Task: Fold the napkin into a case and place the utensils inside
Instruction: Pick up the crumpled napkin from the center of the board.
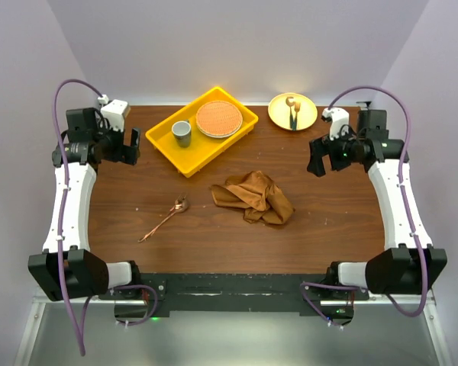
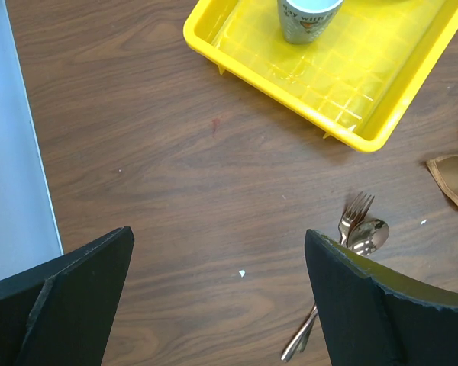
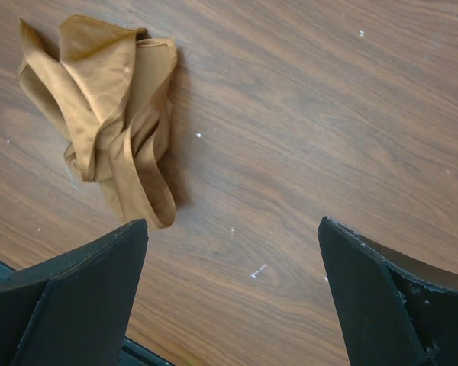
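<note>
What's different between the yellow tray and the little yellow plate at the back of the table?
The yellow tray is rectangular with raised walls; the yellow plate is round and shallow. The tray is larger than the plate. The tray holds a cup and an orange woven disc; the plate holds two dark-handled utensils. Both are yellow.

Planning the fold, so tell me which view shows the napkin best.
Right wrist: the napkin lies crumpled, whole, close up, folds clear. Top external shows it whole but small. Left wrist catches only one corner.
</note>
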Robot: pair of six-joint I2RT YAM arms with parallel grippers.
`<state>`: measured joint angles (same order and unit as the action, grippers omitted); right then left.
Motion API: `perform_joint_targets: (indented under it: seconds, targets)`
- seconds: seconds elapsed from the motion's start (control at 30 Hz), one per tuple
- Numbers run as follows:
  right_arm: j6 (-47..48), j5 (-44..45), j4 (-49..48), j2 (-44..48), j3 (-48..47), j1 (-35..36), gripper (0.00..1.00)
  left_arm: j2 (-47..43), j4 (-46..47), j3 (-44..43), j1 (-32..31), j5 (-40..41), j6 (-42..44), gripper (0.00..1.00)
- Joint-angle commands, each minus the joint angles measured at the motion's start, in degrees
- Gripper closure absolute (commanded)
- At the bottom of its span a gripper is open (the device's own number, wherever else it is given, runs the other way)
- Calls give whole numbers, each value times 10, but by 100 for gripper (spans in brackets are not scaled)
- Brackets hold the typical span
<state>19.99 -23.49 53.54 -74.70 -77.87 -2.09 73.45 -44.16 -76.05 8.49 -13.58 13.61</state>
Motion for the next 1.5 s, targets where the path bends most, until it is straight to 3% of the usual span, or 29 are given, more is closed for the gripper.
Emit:
perform_joint_targets:
  seconds: [0.0, 0.67, 0.97, 1.07, 1.1, 1.2, 1.23, 1.33, 1.37, 1.47]
  targets:
    - [8, 11, 11, -18, -28, 58, 2, -13, 22, -25, -3, -32, 26, 0]
    - [56, 99, 24, -265, -195, 302, 2, -67, 6, 25, -9, -152, 93, 0]
    - [62, 113, 64, -359, -230, 323, 2, -87, -19, 65, -13, -187, 150, 0]
    - [59, 130, 61, -368, -218, 323, 5, -86, -16, 77, -15, -184, 161, 4]
    - [59, 133, 63, -372, -214, 322, 7, -85, -16, 80, -15, -184, 164, 5]
    - [54, 127, 75, -380, -208, 322, 34, -82, -14, 87, -15, -185, 165, 8]
    - [54, 123, 80, -379, -207, 322, 53, -82, -15, 89, -17, -188, 165, 9]
    - [52, 97, 100, -364, -200, 320, 75, -83, -17, 94, -19, -198, 178, 10]
    - [53, 90, 104, -351, -198, 318, 100, -84, -17, 96, -20, -204, 182, 10]
    - [51, 73, 112, -322, -185, 307, 100, -88, -20, 101, -22, -224, 204, 10]
